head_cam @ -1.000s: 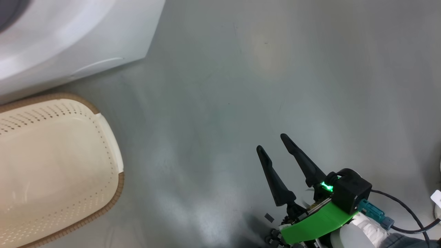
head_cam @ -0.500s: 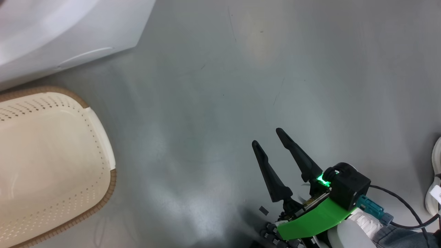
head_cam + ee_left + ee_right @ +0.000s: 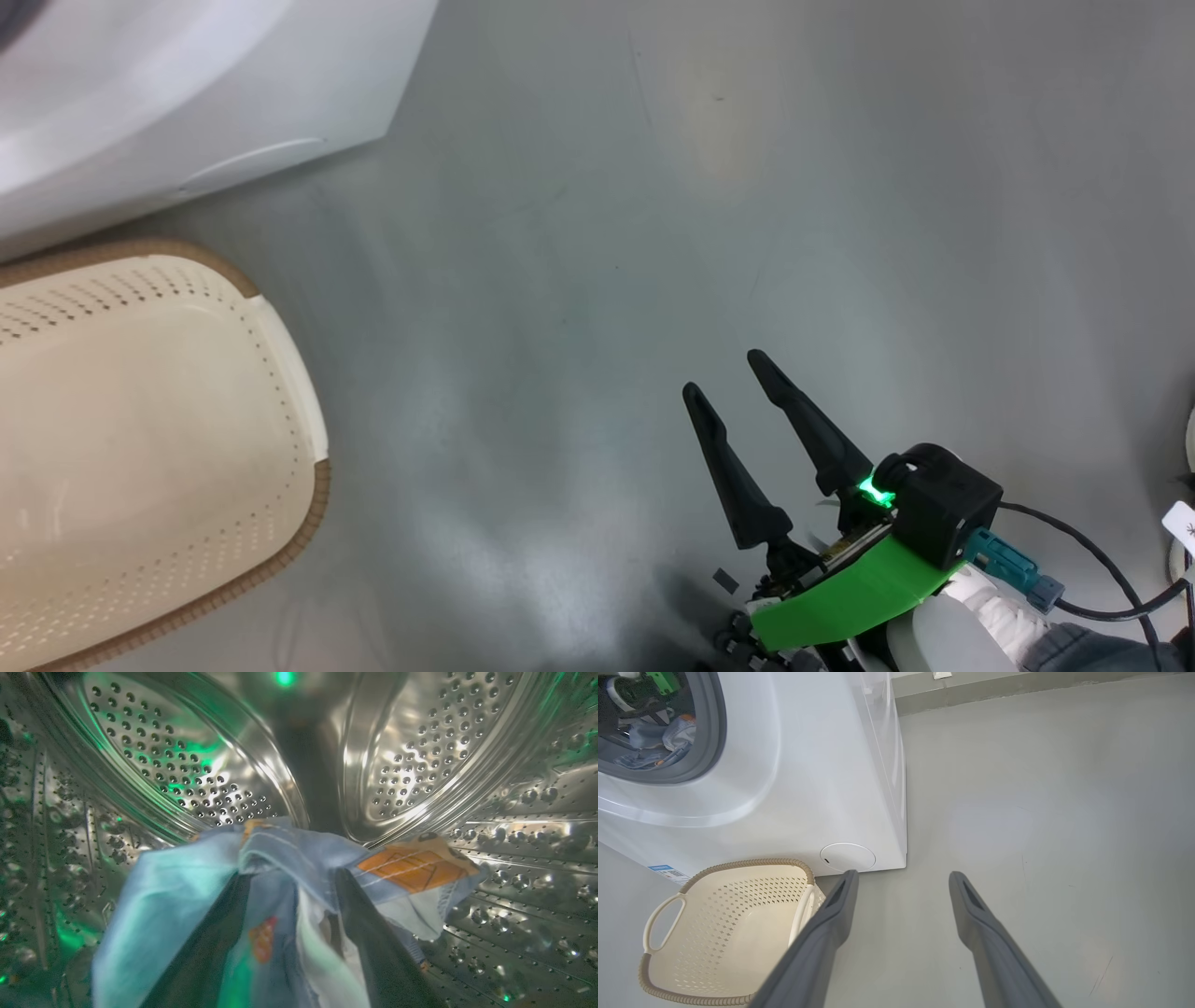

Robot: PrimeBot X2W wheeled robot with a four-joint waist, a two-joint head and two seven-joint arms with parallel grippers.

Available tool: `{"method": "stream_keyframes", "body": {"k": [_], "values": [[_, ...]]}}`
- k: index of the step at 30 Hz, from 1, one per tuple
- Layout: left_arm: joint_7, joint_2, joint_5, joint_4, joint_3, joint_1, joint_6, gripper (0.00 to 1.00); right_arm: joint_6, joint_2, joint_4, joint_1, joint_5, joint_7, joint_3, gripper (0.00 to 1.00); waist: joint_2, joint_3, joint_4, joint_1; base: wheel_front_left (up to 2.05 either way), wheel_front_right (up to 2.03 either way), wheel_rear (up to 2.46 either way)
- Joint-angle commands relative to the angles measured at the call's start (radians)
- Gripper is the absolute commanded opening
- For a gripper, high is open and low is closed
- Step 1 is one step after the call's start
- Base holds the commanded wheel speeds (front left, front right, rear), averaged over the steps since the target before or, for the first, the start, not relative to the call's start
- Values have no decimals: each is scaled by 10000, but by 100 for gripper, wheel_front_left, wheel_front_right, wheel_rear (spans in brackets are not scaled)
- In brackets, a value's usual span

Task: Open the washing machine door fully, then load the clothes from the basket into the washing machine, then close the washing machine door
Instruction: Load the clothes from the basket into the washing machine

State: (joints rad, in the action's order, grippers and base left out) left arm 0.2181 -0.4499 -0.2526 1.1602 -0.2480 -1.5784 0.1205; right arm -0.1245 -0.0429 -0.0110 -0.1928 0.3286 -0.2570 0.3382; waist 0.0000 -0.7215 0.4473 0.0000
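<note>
My left gripper (image 3: 292, 875) is deep inside the washing machine's steel drum (image 3: 420, 742). Its two dark fingers stand apart, open, and the light blue clothes (image 3: 187, 891) with orange prints lie loosely over and between them. The right wrist view shows the white washing machine (image 3: 808, 765) with more clothes (image 3: 654, 742) behind its grey ring (image 3: 714, 728). The cream basket (image 3: 747, 862) stands before it, showing a bare bottom. My right gripper (image 3: 724, 373) hovers open over the floor, right of the basket (image 3: 317, 485). The washing machine door is out of view.
Grey floor (image 3: 607, 233) spreads to the right of the washing machine (image 3: 187, 93). A black cable (image 3: 1074, 532) trails from my right wrist at the lower right. A wall base (image 3: 994, 690) runs along the far side.
The head view has shifted a little as the camera moved. My right gripper stays open in the same place, and the basket and machine have not moved.
</note>
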Motion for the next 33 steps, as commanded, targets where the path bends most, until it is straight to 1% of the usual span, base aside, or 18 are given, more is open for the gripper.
{"method": "stream_keyframes", "body": {"k": [1,6,12,23,26,33], "values": [[-96,-239,25,1,2,-225,138,100,-62,-74,147,108,151,-48,149,100,0,140,-107,0,0,0,0],[-77,42,-53,376,-43,-127,337,100,-62,-74,80,78,82,-48,59,100,0,421,-332,0,0,0,0],[145,568,-273,592,11,307,705,100,-62,-74,14,58,40,-48,-72,100,0,900,-698,0,0,0,0],[420,1228,-486,148,-45,1585,473,100,-62,-74,-114,107,-98,-48,-389,100,0,1681,-1354,0,0,0,0],[430,1464,-605,-87,-42,2105,224,100,-62,-74,-131,152,-162,-48,-537,100,0,1926,-1589,0,0,0,0],[434,1889,-816,-883,-7,3461,-174,100,-62,-74,-141,300,-330,-48,-861,100,0,2391,-2209,0,0,0,0]]}}
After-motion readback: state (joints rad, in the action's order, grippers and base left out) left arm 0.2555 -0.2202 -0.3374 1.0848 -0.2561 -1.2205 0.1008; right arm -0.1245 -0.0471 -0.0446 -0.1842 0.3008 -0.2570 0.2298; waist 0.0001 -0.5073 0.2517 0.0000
